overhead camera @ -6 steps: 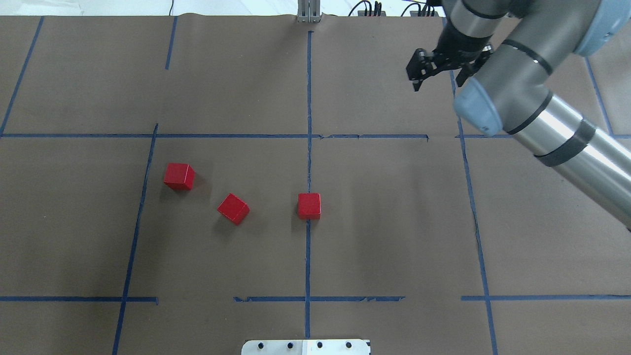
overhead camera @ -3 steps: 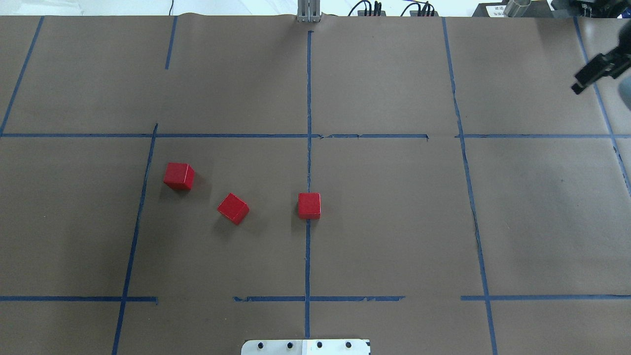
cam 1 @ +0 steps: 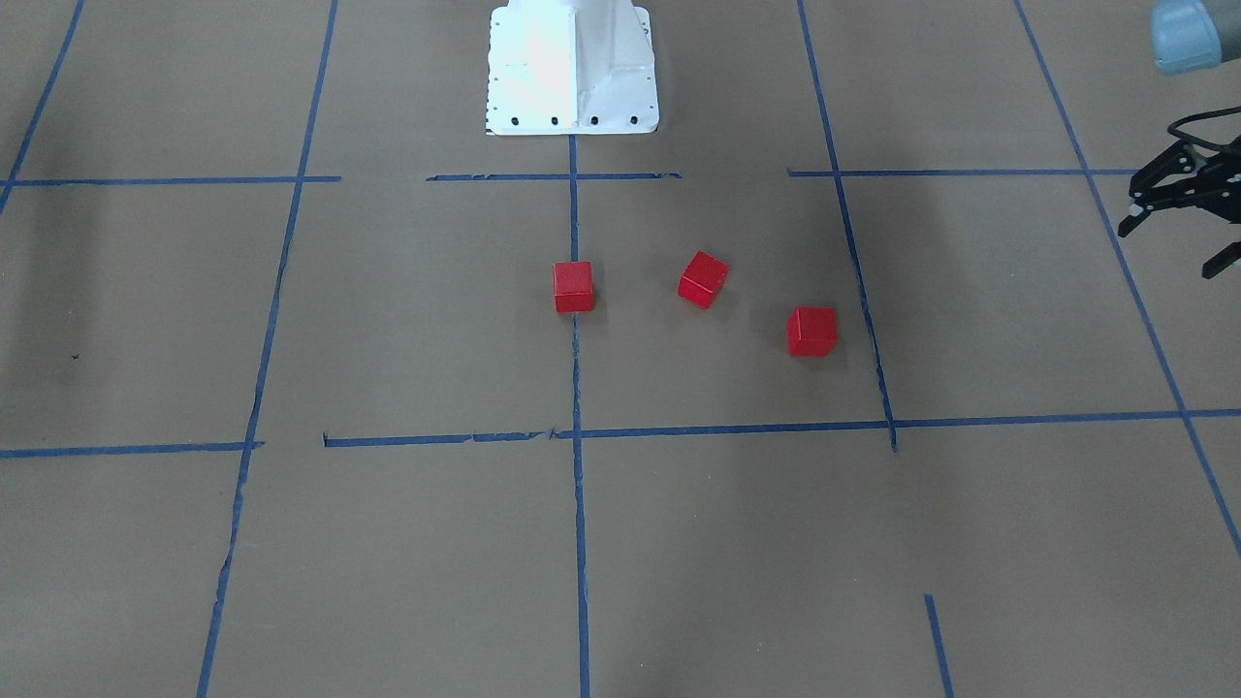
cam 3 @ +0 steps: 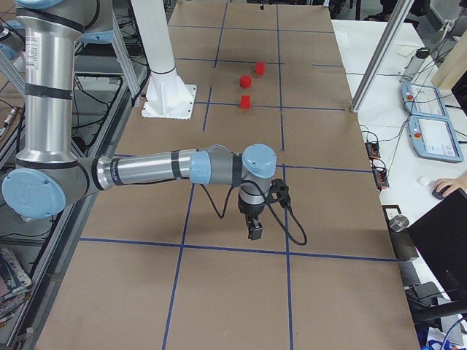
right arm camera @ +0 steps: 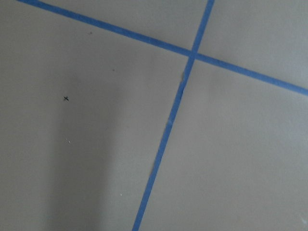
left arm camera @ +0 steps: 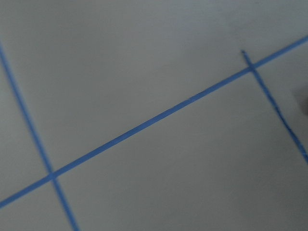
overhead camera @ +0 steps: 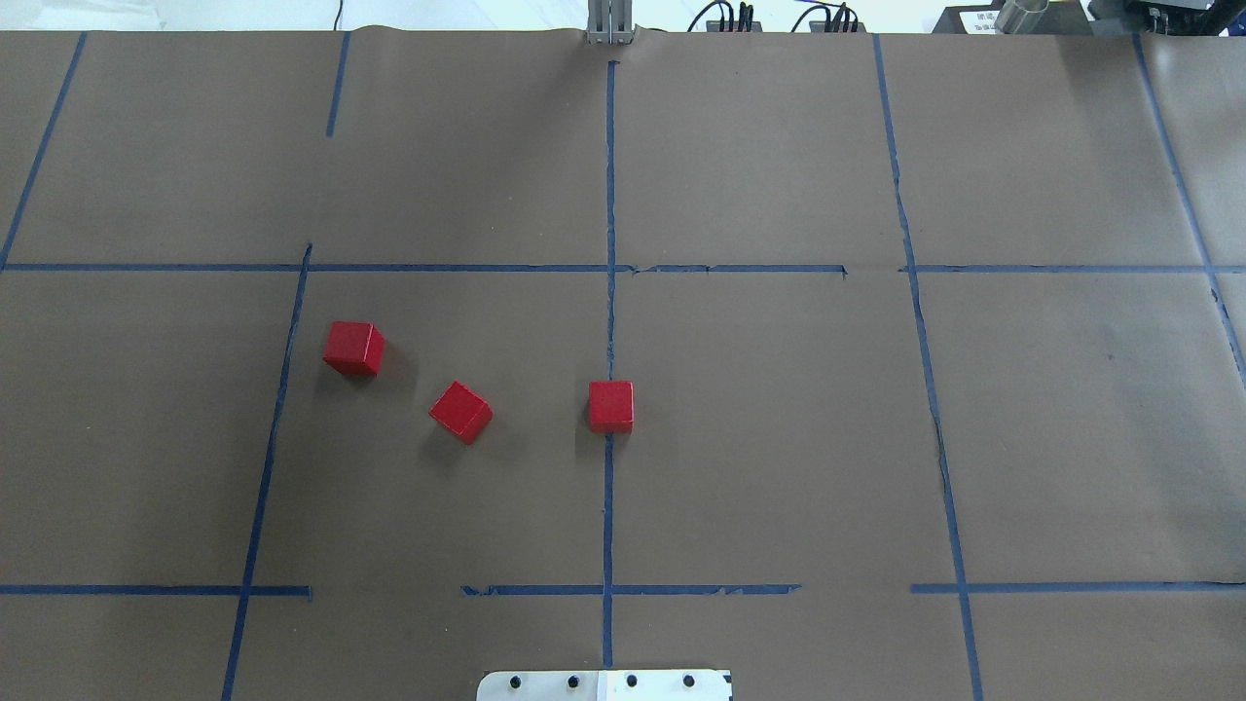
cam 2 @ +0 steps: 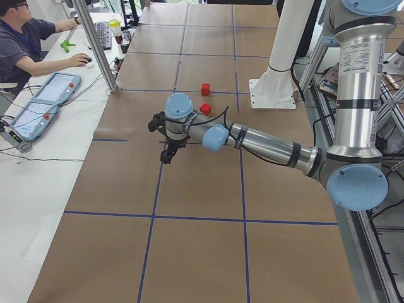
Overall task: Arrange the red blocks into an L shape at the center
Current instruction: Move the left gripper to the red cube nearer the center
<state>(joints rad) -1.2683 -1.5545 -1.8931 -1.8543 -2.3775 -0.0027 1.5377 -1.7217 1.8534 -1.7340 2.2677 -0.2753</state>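
The L is not yet begun: the three red blocks lie in a loose, slanting row, none touching. The centre block [overhead camera: 610,406] sits squarely astride the long blue tape line [overhead camera: 609,195], in the center [overhead camera: 681,389] of the brown paper surface [overhead camera: 779,146], so it reads as the anchor the other two should be brought to. The turned block [overhead camera: 460,411] lies apart from it toward the robot's left, rotated so its edges run diagonal to the tape (it will likely need squaring before it can butt flush against a neighbour). The far block [overhead camera: 353,348] sits beyond that, near the cell's left tape border. The left gripper [cam 1: 1167,250] hangs well outside this cell on the robot's left, its fingers spread wide with nothing between them. Being on the side where the two stray blocks lie, it looks the natural one to fetch them. The right gripper [cam 3: 254,230] hovers high over bare paper, well apart from the blocks. It shows only from the side camera, and its jaws stand open.
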